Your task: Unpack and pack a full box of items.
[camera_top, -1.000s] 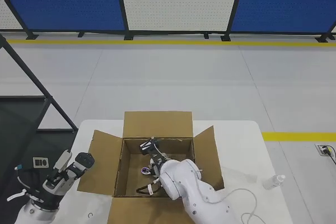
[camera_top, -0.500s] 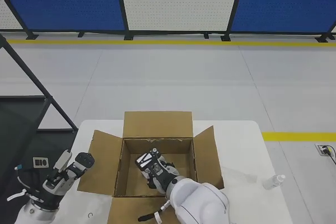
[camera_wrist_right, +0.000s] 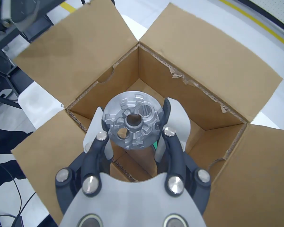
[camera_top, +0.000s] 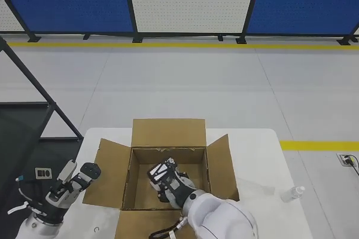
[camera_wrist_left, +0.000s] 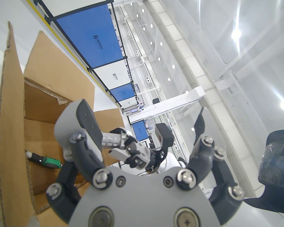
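An open cardboard box stands on the white table, all flaps folded out. My right gripper hangs above the box's inside, shut on a round grey metal part with a centre hole and raised teeth. From above, that right gripper is over the middle of the box. My left gripper is off the box's left flap, tilted upward. Its fingers stand wide apart around nothing. A green-handled tool lies inside the box.
A clear plastic bottle lies on the table's right edge. A black metal rack stands to the left of the table. Torn tape edges run along the box walls.
My right arm has risen from low in the box, carrying the metal part up with it. The left arm has kept still.
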You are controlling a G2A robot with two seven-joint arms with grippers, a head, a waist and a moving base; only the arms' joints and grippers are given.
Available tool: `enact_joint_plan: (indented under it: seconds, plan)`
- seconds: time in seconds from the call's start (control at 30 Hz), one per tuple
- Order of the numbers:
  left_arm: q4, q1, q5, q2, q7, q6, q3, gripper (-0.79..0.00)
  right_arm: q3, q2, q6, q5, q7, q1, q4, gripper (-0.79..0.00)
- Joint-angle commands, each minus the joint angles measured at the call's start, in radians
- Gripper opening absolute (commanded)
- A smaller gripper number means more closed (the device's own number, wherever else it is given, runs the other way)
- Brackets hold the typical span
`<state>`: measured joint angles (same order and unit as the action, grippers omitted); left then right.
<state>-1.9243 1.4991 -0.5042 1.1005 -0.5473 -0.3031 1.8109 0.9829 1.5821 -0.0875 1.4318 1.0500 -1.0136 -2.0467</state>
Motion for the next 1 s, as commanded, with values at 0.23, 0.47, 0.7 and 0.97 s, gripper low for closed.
enact_joint_plan:
  seconds: [0.23,0.47,0.7,0.97]
  plan:
    - [0.000,0.000,0.000,0.000,0.000,0.000,0.000,0.000,0.145,-0.026,0.011,0.054,-0.054,-0.164,-0.303,-0.785]
    - [0.000,0.000,0.000,0.000,0.000,0.000,0.000,0.000,0.333,-0.040,0.040,0.028,-0.162,-0.254,-0.303,-0.785]
    - [0.000,0.000,0.000,0.000,0.000,0.000,0.000,0.000,0.538,-0.056,0.019,-0.062,-0.249,-0.389,-0.303,-0.785]
    - [0.000,0.000,0.000,0.000,0.000,0.000,0.000,0.000,0.716,-0.073,-0.037,-0.154,-0.267,-0.563,-0.303,-0.785]
